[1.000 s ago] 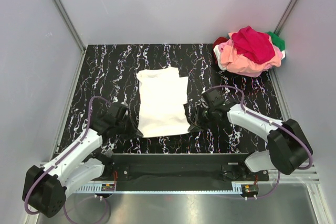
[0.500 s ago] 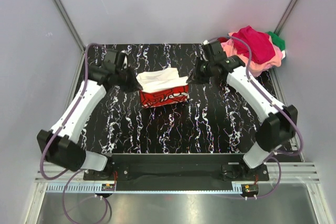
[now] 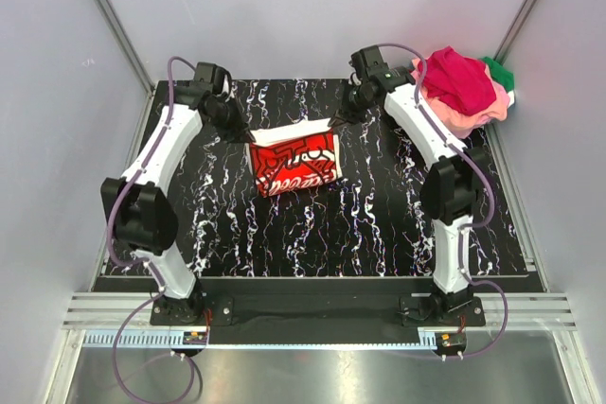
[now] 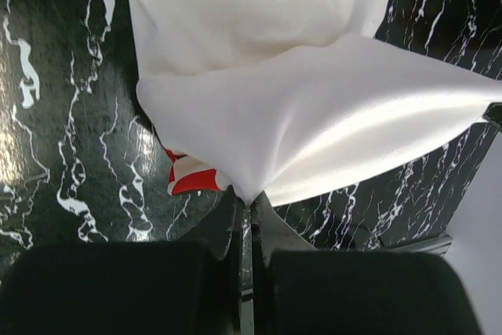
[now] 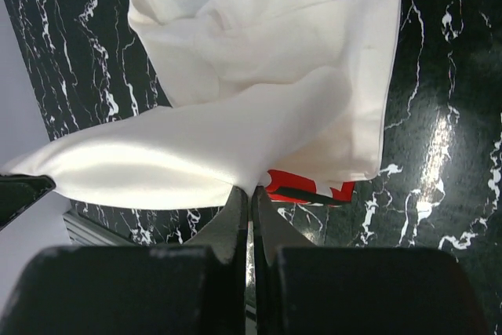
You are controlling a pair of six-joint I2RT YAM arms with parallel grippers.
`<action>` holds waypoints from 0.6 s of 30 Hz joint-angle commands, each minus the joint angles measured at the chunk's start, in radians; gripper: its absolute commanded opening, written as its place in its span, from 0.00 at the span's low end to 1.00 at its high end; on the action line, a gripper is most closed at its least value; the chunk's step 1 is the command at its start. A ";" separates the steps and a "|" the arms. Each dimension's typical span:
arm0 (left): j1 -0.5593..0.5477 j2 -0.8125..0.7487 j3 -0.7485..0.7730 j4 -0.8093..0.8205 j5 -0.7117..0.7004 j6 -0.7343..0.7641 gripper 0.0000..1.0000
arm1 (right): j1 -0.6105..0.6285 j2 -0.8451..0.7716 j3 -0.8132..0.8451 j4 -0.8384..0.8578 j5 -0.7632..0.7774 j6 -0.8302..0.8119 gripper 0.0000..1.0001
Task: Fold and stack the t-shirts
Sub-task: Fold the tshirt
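Item: white tee (image 3: 294, 160), red logo, one piece, at the middle of the table (image 3: 398, 224) toward its far side. Condition: half lifted. One edge is held up and stretched between the two tools, while the rest lies bunched on the table beneath. Change noted: a second ago it lay flat, plain white side up, nearer the arm bases, with a tool at each near corner. Since then that near edge has been carried up and over toward the far wall, so the printed face now shows to the top camera. Left tool (image 3: 239, 130): pressed together, pinching the left corner of the raised edge; the wrist view shows cloth fanning out from the fingertips. Right tool (image 3: 339, 118): likewise pressed together, pinching the right corner. Both arms are now stretched far forward from their bases. Reading: a half fold is under way but not finished, since the carried edge is not yet laid down on the far part of the tee. The raised cloth sags somewhat between the corners, so it may wrinkle on landing. Also present: pile (image 3: 459, 90) of pink, magenta, dark red and green tees at the far right corner, well apart and not yet folded. No stack started.
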 commanded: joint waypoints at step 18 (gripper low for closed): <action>0.154 0.545 0.527 -0.022 0.123 0.011 0.00 | -0.104 0.521 0.558 0.131 -0.151 0.083 0.00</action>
